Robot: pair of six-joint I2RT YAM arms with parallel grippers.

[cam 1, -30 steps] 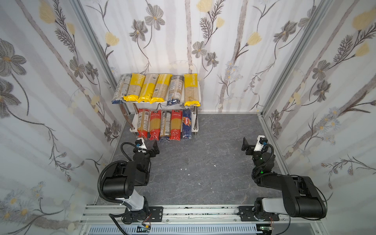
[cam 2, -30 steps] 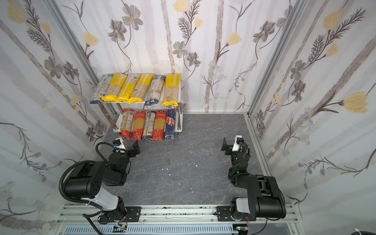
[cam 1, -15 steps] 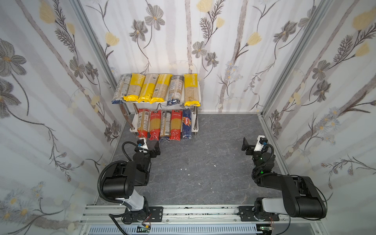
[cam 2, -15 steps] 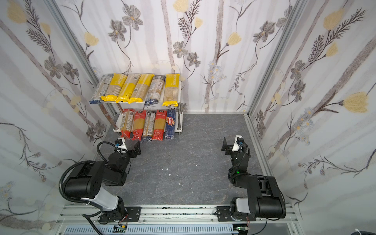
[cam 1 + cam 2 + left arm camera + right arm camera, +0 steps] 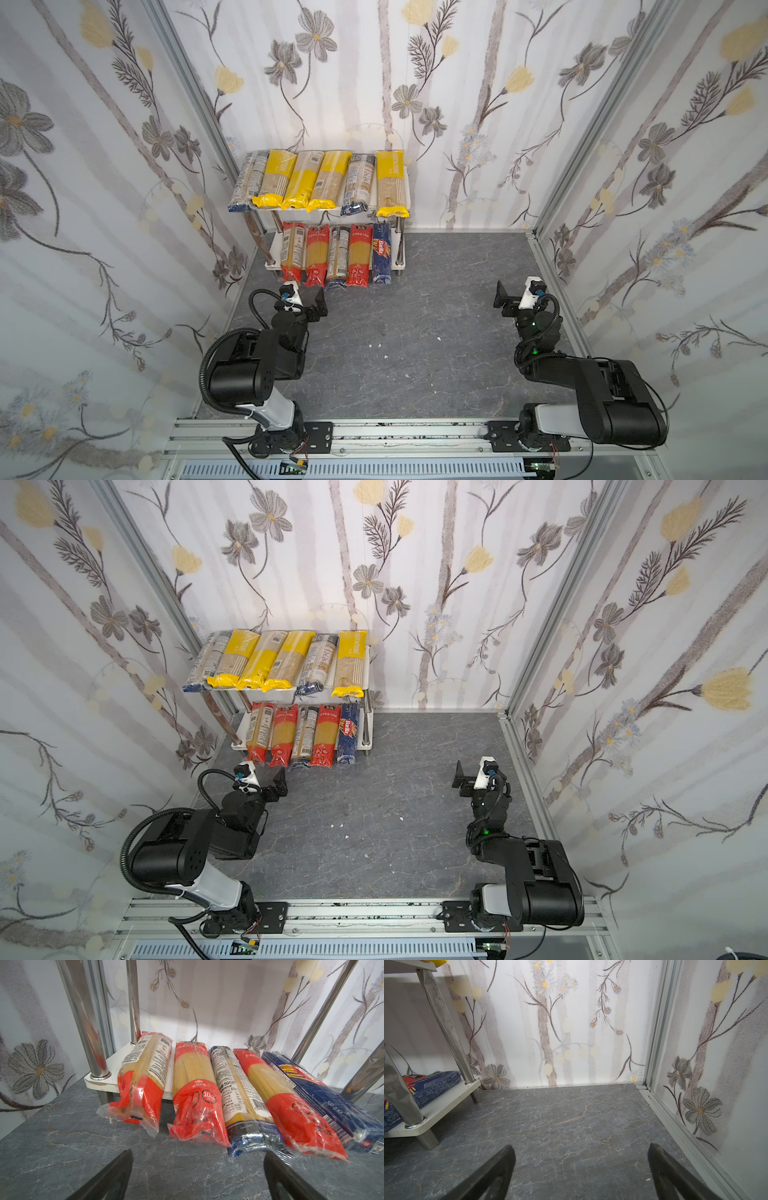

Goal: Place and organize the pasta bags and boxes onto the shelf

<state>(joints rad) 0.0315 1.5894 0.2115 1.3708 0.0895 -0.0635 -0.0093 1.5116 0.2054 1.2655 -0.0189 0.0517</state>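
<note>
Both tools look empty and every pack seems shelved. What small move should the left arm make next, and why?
Probably ease the open left tool forward to nudge the blue-ended spaghetti bag further in. Its near end hangs well past the front edge of the shelf's lower board, just ahead of the tool, as do its red-ended neighbours.

Pasta packs (image 5: pixel 359 259) on shelf (image 5: pixel 400 245)

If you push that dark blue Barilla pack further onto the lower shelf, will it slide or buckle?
The Barilla pack probably stays stiff: it lies straight though its end overhangs the white shelf board. Its glossy wrap likely slides easily. Pressing the overhanging end might tip it.
</note>
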